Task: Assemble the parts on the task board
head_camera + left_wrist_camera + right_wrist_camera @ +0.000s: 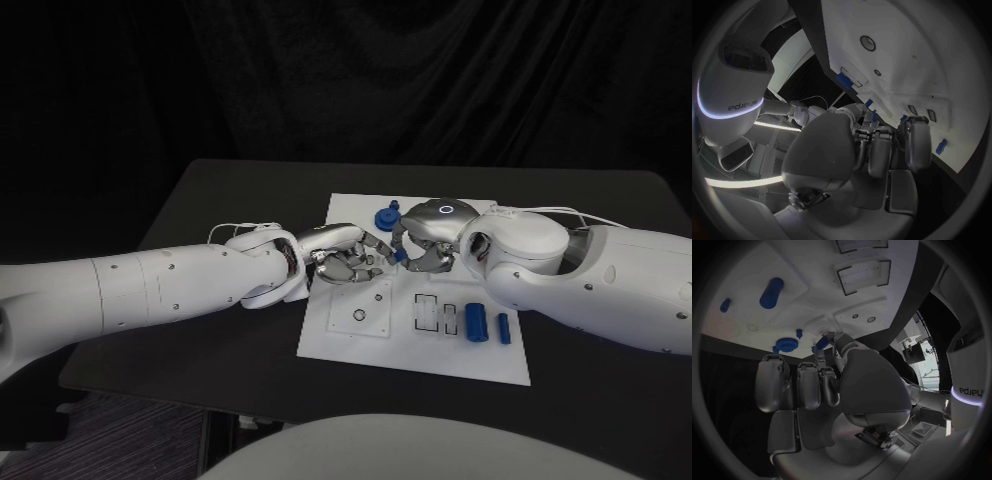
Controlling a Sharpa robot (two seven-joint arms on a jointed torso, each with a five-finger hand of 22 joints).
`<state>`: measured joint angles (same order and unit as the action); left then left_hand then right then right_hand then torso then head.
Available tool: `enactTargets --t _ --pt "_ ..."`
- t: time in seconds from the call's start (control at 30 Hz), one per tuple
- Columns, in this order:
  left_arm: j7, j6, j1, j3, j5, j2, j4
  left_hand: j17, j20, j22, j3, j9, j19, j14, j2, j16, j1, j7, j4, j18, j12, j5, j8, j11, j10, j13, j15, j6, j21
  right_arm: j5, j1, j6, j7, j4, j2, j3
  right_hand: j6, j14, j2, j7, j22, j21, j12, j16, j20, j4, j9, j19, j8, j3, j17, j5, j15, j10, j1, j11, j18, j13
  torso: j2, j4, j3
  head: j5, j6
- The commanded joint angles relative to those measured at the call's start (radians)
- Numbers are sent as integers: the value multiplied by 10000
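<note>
Roughly, by item:

Task board [361, 340]: a white plate lying flat in the middle of the black table [216, 200], with rectangular recesses and a round socket on its near half.

Left hand [346, 262]: over the board's middle, fingers curled inward and meeting the right hand; whether it holds anything I cannot tell. In the left wrist view the fingers [879, 155] bend toward the palm, with small blue bits showing just past their tips.

Right hand [426, 245]: over the far half of the board, close against the left hand, fingers curled down. In the right wrist view the fingers [811, 385] fold in, and a small blue piece [821, 342] sits at the thumb tip; a firm hold cannot be confirmed.

Blue gear-topped part [387, 216]: standing on the board's far side, just beside the right hand.

Large blue cylinder [476, 320]: lying on the board's near right area.

Smaller blue pin [503, 328]: lying just beside the cylinder, nearer the board's right edge.
</note>
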<state>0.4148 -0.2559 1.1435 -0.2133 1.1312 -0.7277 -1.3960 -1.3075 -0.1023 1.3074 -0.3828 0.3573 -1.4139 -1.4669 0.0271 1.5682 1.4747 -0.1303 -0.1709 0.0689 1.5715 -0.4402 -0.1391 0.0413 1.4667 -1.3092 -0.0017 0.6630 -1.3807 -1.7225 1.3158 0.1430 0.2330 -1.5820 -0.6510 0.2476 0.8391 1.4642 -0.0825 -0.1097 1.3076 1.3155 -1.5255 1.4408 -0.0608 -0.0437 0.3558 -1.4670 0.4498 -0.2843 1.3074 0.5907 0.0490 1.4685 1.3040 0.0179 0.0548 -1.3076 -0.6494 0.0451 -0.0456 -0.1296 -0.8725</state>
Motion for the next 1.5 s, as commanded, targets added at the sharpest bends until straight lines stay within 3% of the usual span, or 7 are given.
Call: enactTargets --t 0.03,0.37,0.63,1.5 --pt "-44 134 -19 12 -21 43 24 -2633 -34 1940 -63 21 -34 -1039 83 26 53 -32 4 -163 -7 -65 33 34 1041 -2616 -25 -54 -33 48 -33 73 -144 -74 23 -8 159 580 69 170 1860 1 19 -7 61 8 807 -59 38 -71 868 -41 47 320 5 -37 34 -1837 -10 -3 -6 -16 -2" --pt "-114 231 -34 12 -21 103 115 -2633 -43 1935 -103 -25 -21 -1039 60 26 81 -63 31 -160 -7 -73 81 54 1041 -2616 -10 -50 -20 236 -40 84 -271 -132 22 -8 157 569 87 171 1847 -44 19 -38 62 59 845 -44 43 -122 828 -88 47 322 50 -40 43 -1839 -13 3 -19 -32 -2" --pt "-244 345 -58 12 -21 124 171 -2633 -48 1930 -123 -43 -10 -1039 47 26 94 -83 45 -157 -7 -75 96 67 1041 -2616 -2 -35 -9 256 -41 51 -330 -132 31 -8 118 544 98 156 1824 -119 47 -97 60 93 868 -15 28 -161 752 -104 43 279 80 -30 59 -1793 -1 -19 -9 -111 -2" --pt "-265 391 -108 12 -21 182 224 -2633 -69 1914 -146 -102 31 -1039 60 26 95 -105 73 -147 -7 -72 162 99 1041 -2616 28 -46 34 261 -53 110 -335 90 148 -8 95 473 115 130 1768 -313 90 -250 34 161 999 65 36 -225 570 -399 12 212 84 3 96 -1728 -2 4 9 -216 -2"
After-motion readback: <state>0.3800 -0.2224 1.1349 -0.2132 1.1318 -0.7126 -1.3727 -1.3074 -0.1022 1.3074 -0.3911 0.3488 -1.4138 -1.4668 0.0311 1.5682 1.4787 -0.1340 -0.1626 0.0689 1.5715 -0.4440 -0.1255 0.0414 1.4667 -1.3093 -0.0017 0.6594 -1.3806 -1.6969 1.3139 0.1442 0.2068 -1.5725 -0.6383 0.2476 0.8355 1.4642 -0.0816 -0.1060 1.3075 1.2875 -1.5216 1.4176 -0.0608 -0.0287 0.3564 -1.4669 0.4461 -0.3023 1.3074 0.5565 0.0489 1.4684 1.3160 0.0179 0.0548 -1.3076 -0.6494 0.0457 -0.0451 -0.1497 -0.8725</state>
